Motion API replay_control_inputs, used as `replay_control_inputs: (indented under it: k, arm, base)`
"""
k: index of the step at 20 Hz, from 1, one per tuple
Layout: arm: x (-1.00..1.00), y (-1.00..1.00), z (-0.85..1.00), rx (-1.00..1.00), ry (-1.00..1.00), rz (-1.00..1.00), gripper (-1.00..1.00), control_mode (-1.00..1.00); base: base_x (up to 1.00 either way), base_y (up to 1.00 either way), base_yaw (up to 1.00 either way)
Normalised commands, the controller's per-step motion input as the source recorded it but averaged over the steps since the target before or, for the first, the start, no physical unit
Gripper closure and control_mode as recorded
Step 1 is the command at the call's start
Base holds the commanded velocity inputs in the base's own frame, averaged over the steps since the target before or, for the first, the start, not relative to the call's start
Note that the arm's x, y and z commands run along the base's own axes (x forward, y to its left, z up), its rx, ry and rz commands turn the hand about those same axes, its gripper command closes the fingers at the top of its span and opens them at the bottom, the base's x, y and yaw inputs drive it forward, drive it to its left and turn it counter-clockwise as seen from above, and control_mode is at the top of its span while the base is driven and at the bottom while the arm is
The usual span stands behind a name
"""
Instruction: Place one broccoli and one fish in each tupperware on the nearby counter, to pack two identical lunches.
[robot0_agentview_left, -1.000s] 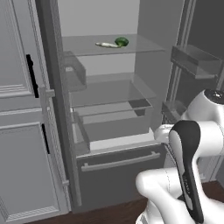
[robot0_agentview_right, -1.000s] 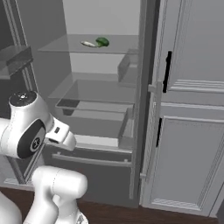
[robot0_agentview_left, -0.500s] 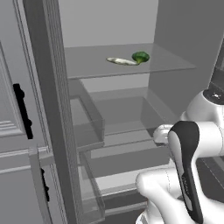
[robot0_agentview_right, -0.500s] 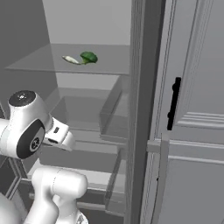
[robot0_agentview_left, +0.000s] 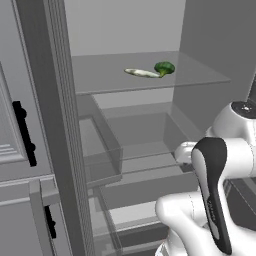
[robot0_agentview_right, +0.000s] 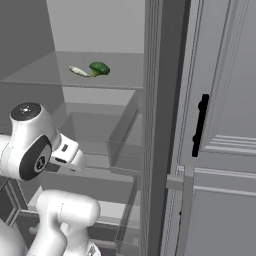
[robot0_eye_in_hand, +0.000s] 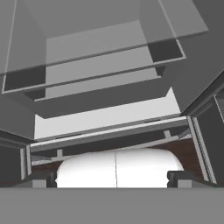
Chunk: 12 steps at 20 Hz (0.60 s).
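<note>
With its fingers (robot0_eye_in_hand: 43, 179) spread wide, the gripper (robot0_eye_in_hand: 116, 177) is hanging before the open fridge, broccoli (robot0_agentview_left: 164, 68) touching the fish (robot0_agentview_left: 141, 73) mid-shelf (robot0_agentview_left: 100, 80), open room around.

- green broccoli floret (robot0_agentview_left: 164, 67) sits on the clear glass fridge shelf (robot0_agentview_left: 200, 75), touching the pale slim fish (robot0_agentview_left: 141, 73) on its left
- see-through drawers (robot0_agentview_left: 145, 145) below that shelf

My base is closer to the open fridge than a second ago, so both base views shift. The glass shelf (robot0_agentview_left: 200, 75) with the broccoli (robot0_agentview_left: 164, 67) and fish (robot0_agentview_left: 141, 73) looms larger; the lower drawers drop toward the frame bottom.
</note>
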Motion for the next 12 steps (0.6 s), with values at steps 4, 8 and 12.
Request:
replay_control_inputs:
  k: [4, 8, 12]
  arm:
    - [-0.04, 0.0, 0.33, -0.01, -0.31, 0.0, -1.0, -1.0]
    - [0.09, 0.02, 0.69, -0.04, -0.47, 0.06, -1.0, -1.0]
    - [0.3, 0.2, 1.0, -0.11, -0.32, 0.02, -1.0, -1.0]
  base:
    - [0.0, 0.0, 0.0]
    - [0.0, 0.0, 0.0]
    - [0.0, 0.0, 0.0]
